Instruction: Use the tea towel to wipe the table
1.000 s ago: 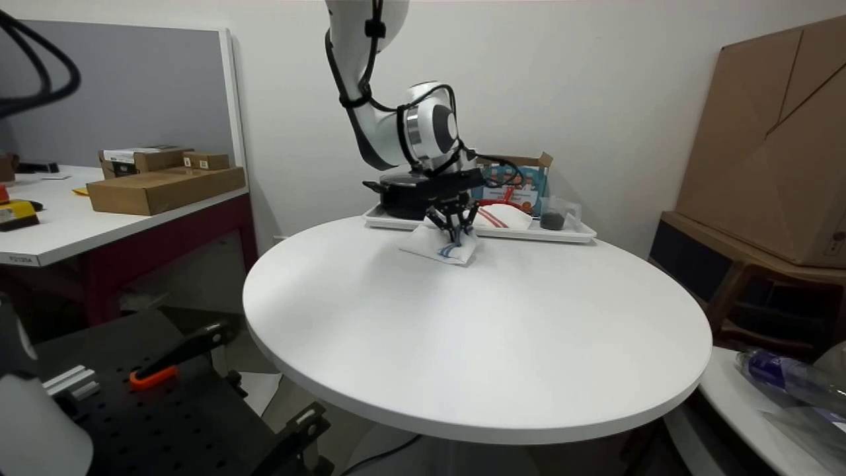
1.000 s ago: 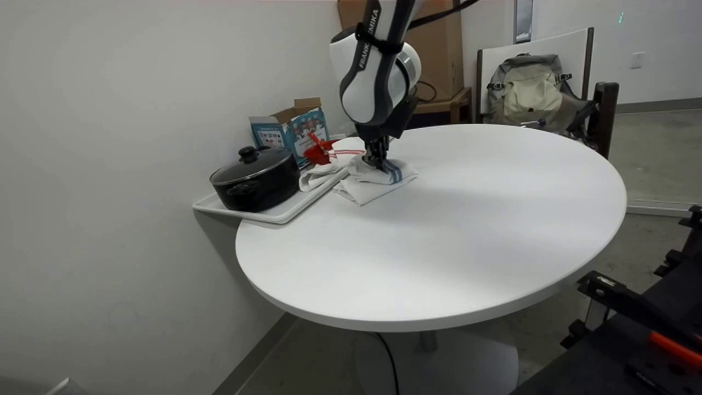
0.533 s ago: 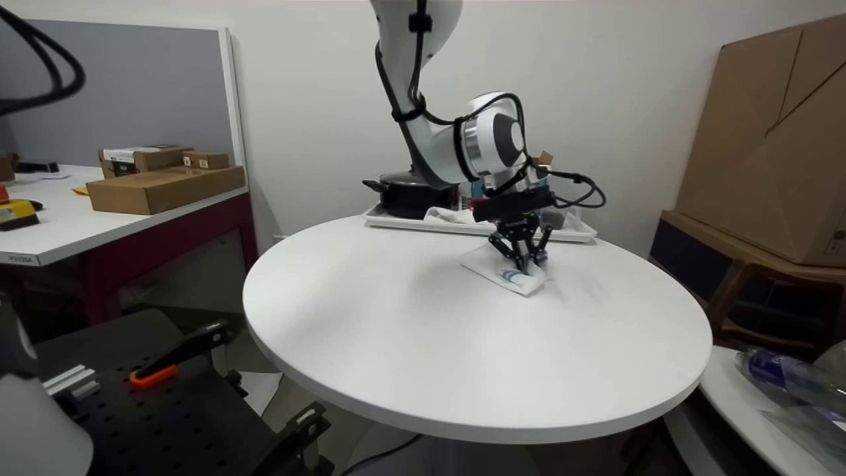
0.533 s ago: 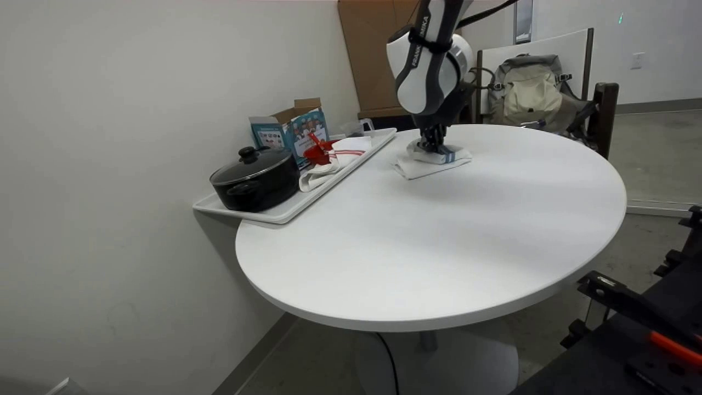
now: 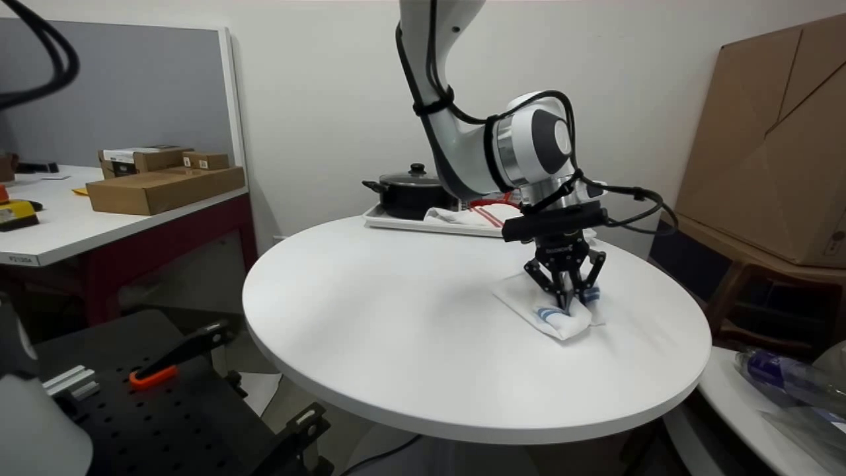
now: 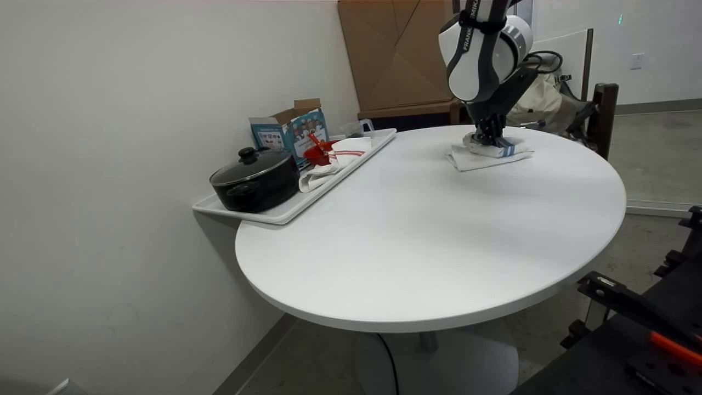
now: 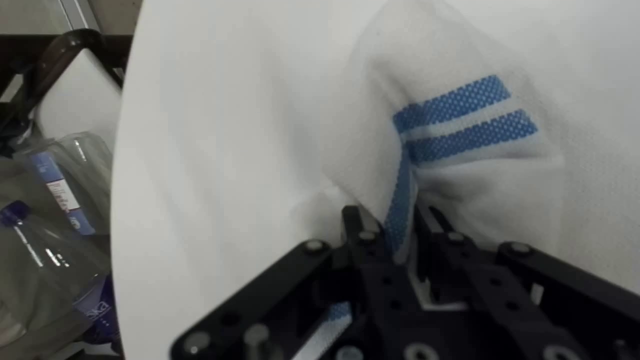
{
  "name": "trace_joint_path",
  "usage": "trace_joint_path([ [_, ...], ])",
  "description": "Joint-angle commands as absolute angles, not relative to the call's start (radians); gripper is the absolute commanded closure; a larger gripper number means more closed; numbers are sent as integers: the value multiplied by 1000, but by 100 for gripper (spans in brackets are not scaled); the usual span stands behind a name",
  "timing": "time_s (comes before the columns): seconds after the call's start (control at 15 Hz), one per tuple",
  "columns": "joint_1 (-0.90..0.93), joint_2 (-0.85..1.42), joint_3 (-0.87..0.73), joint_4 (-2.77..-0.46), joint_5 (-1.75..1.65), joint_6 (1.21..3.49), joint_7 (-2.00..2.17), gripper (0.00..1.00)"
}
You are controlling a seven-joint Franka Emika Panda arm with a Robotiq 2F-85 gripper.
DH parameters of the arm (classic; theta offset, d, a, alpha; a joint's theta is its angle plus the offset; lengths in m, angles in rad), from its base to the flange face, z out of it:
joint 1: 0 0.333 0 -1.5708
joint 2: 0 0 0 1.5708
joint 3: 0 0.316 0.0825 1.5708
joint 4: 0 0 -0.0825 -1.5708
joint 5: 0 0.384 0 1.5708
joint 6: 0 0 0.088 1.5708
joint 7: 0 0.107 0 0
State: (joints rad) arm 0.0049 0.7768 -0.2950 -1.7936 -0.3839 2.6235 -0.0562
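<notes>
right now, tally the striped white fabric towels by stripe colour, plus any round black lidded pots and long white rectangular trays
White fabric towel with blue stripes, on the round white table: 1
White fabric towel with red stripes: 1
Round black lidded pot: 1
Long white rectangular tray: 1
Total: 4

The setting reads as a robotics lab. A robot arm (image 6: 466,71) lettered FRANKA reaches over the round white counter (image 6: 417,263), and a black perforated plate (image 5: 168,430) carries black clamps (image 5: 192,345) at its edge. Office-like too are a desk (image 5: 63,231) with a printed label (image 5: 18,259), the cardboard boxes (image 5: 165,192) on it and the grey partition panel (image 5: 125,86) behind. A lidded cooking pot (image 6: 255,181) on a white tray (image 6: 288,210) adds a kitchen note; the floor (image 6: 663,159) is plain grey.
</notes>
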Motion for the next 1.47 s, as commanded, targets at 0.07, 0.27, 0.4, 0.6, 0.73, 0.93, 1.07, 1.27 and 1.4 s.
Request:
trace_joint_path([
  [0.07, 7, 619, -180, -2066, -396, 2647, -151, 95],
  [0.27, 21, 558, -90, -2158, -386, 2673, -202, 95],
  [0.4, 35, 544, -32, -2183, -379, 2695, -226, 95],
  [0.6, 78, 563, 32, -2151, -362, 2716, -209, 95],
  [0.73, 95, 595, 62, -2095, -331, 2704, -199, 95],
  [0.93, 110, 672, 54, -1963, -289, 2666, -171, 95],
  [1.07, 106, 738, 17, -1857, -275, 2640, -149, 95],
  [1.27, 81, 796, -37, -1736, -257, 2604, -120, 95],
  [1.4, 58, 816, -74, -1691, -254, 2597, -104, 95],
])
